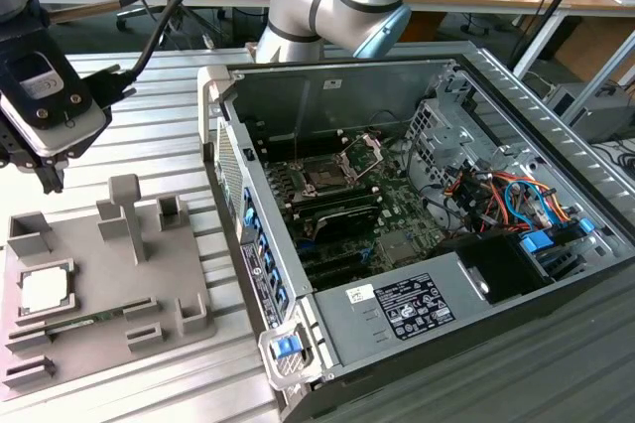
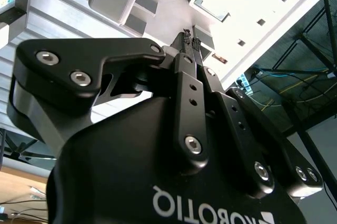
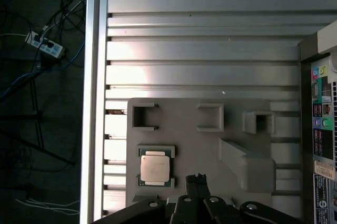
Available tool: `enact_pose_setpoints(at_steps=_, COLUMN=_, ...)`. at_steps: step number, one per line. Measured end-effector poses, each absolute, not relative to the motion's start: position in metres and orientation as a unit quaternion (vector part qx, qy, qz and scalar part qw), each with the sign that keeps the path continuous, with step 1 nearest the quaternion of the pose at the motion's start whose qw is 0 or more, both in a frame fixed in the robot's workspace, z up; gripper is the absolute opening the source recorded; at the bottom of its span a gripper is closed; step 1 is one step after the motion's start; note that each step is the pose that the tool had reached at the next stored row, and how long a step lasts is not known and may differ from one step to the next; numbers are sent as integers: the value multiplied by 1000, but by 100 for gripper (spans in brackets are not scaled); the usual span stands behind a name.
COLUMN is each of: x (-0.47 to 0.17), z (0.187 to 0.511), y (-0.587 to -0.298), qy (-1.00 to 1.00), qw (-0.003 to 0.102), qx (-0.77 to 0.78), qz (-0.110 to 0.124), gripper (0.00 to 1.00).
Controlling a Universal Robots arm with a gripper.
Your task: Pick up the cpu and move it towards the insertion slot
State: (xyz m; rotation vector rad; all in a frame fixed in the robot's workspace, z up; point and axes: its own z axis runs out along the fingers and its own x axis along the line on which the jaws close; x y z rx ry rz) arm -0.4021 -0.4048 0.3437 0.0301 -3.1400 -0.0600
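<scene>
The gripper (image 3: 196,177), clenched on nothing, hangs above the grey fixture (image 3: 179,124). The cpu (image 3: 155,167) lies in its walled nest below, just to one side of it. A descent made off-centre could, I judge, strike those walls or tip the chip. The arm points the gripper straight down over the bench (image 3: 200,50), well apart from the insertion slot (image 1: 325,177) inside the computer case (image 1: 327,95).

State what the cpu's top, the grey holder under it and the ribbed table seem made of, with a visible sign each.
The cpu: top looks like metal, silvery with a soft sheen. The grey holder: probably plastic; matt, uniform grey, blocky pockets. The ribbed table: likely aluminium; pale, bright reflections along straight grooves.
</scene>
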Motion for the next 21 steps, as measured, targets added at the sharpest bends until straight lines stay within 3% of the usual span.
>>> enact_pose_setpoints(at_steps=21, x=-406, z=341, y=-405, qy=-1000, qw=0, qx=10, qz=-19, gripper=11)
